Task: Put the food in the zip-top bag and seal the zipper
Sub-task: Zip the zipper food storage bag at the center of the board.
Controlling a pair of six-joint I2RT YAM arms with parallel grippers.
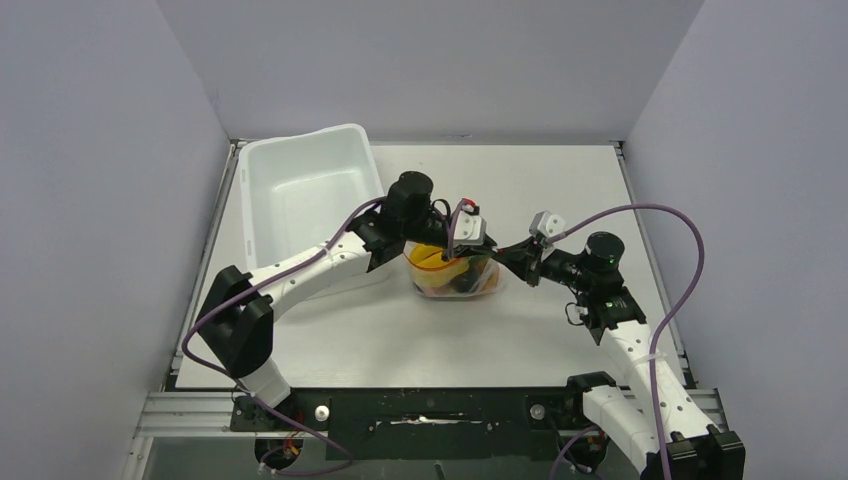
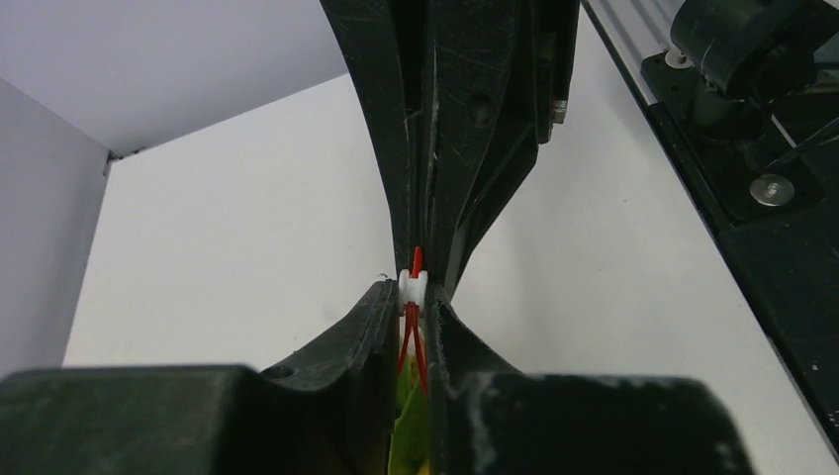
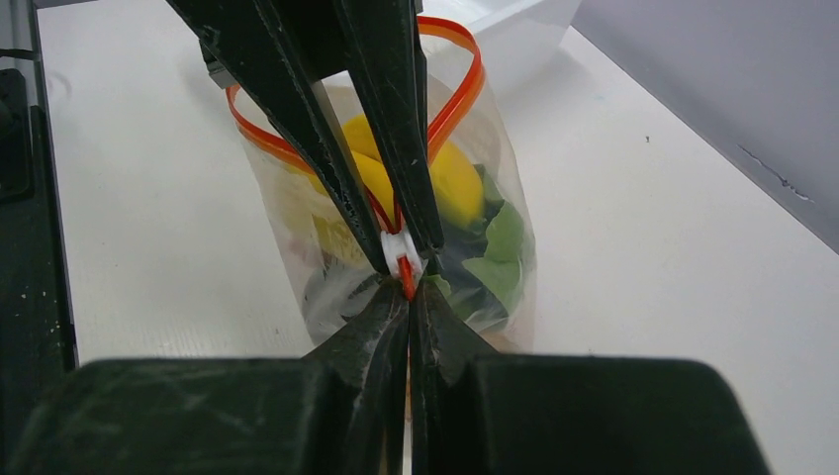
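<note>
Food (image 3: pixel 450 183) sat inside the zip-top bag (image 1: pixel 455 278) standing mid-table (image 1: pixel 400 340); we saw the right gripper (image 3: pixel 408 297) clenched on the zipper (image 3: pixel 465 89), the left gripper (image 2: pixel 416 307) apparently pinching its white slider (image 3: pixel 399 247).

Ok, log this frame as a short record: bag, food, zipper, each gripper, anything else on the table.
bag: upright mid-table, mouth open
food: inside bag; yellow and green pieces show
zipper: red strip looped open, not sealed
slider: white, at the zipper end nearest the right arm
left gripper: closed on slider
right gripper: shut on zipper tip just beyond slider
tub: white, far left, apart from bag
</note>
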